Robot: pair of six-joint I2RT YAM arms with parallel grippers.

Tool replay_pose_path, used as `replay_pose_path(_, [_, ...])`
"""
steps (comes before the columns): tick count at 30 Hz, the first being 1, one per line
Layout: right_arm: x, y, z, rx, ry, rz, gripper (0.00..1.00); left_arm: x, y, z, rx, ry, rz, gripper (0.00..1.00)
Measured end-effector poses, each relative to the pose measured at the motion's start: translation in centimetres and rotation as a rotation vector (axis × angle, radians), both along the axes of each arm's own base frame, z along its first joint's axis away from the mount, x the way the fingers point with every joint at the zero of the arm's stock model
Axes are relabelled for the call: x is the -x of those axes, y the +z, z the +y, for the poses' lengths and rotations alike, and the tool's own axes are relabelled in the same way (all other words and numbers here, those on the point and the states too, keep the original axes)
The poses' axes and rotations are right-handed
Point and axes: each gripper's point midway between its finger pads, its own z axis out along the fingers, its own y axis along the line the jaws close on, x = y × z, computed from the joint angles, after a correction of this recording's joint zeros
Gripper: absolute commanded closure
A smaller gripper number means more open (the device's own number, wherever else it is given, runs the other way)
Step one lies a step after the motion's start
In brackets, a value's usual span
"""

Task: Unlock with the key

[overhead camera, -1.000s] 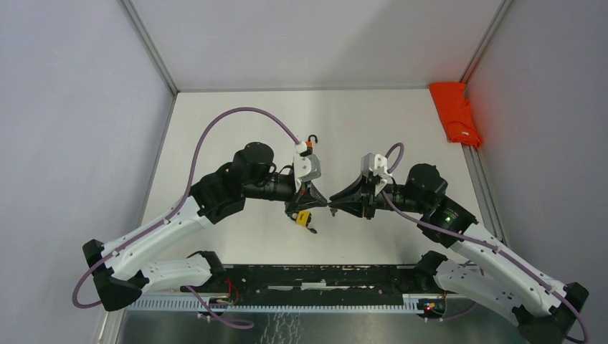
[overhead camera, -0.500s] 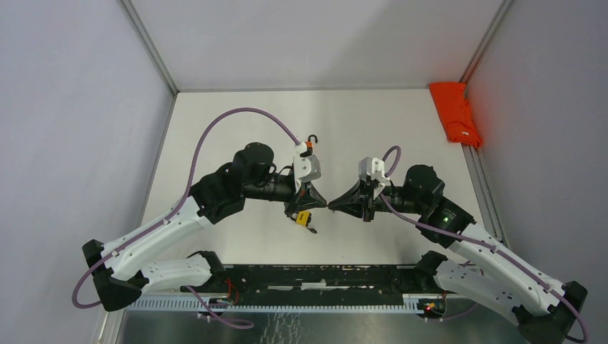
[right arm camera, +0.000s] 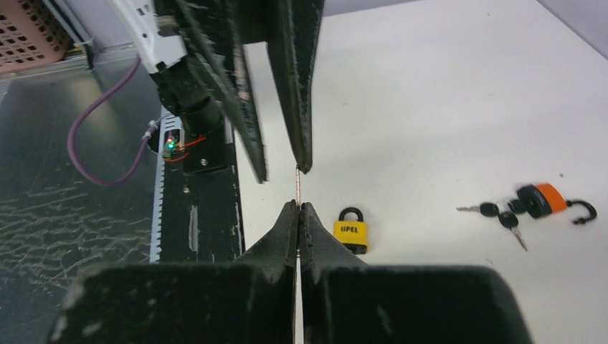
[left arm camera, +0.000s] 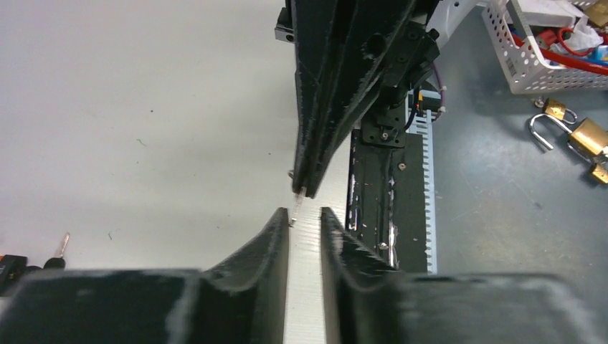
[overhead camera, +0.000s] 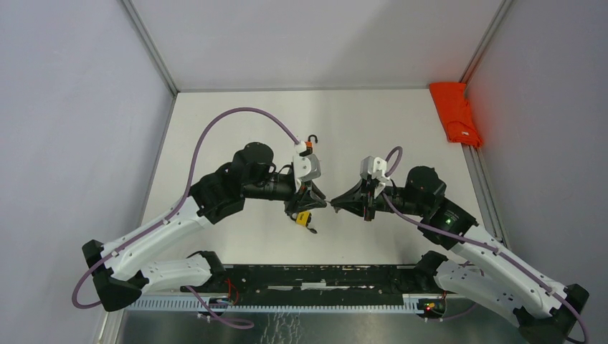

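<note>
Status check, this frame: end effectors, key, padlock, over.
Left end effector open. Right end effector shut on key, midair. Yellow padlock lies on table beneath, untouched. Key between the grippers.

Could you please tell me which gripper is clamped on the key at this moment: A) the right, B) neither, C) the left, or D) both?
A: in the right wrist view the right gripper is pressed shut on the thin key, while the left gripper has its jaws standing apart.
</note>
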Motion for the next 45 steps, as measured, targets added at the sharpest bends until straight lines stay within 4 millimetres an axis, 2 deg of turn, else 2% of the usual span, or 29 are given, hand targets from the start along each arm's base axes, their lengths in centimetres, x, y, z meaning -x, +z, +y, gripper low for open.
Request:
replay_pose_path(10, [-1.7, -2.4, -1.3, 0.096, -0.138, 0.053, 1.00, -1.3, 0.0, 0.4, -0.012, 0.077, -0.028, 0.57])
replay_pose_path(15, [-3.2, -3.1, -2.6, 0.165, -0.255, 0.088, 1.00, -3.7, -0.9, 0.9, -0.057, 0.207, -0.057, 0.54])
replay_pose_path(17, [-3.9, -3.4, -3.2, 0.187, -0.314, 0.102, 1.00, -5.2, -2.5, 0.9, -0.116, 0.277, -0.042, 0.55])
replay_pose_path(20, [-4.4, -4.1, -4.3, 0.209, -0.386, 0.126, 1.00, -7.6, -6.7, 0.3, -0.254, 0.376, 0.022, 0.52])
replay_pose_path(21, [-4.4, -4.2, -4.6, 0.210, -0.401, 0.128, 1.00, -8.2, -8.8, 0.2, -0.312, 0.405, 0.054, 0.49])
replay_pose_path(24, [-4.2, -4.6, -5.4, 0.200, -0.435, 0.138, 1.00, -8.5, -14.2, 0.8, -0.462, 0.464, 0.142, 0.46])
replay_pose_path(26, [-4.0, -5.0, -5.7, 0.197, -0.447, 0.149, 1.00, -7.9, -16.7, 1.8, -0.532, 0.493, 0.198, 0.44])
replay_pose_path(29, [-3.5, -6.7, -6.1, 0.207, -0.458, 0.184, 1.00, -7.5, -18.2, 2.6, -0.568, 0.541, 0.252, 0.43])
replay_pose_path(36, [-2.5, -11.0, -6.7, 0.248, -0.461, 0.269, 1.00, -8.2, -20.0, 3.4, -0.583, 0.690, 0.365, 0.37])
replay_pose_path(38, [-2.3, -11.6, -6.7, 0.250, -0.459, 0.284, 1.00, -8.0, -20.9, 3.9, -0.591, 0.722, 0.401, 0.37])
replay_pose_path(43, [-2.3, -11.6, -5.8, 0.220, -0.432, 0.293, 1.00, -7.9, -22.5, 5.3, -0.619, 0.765, 0.443, 0.39])
replay_pose_path(45, [-2.3, -12.2, -5.2, 0.211, -0.411, 0.306, 1.00, -8.3, -22.7, 5.6, -0.612, 0.779, 0.446, 0.46])
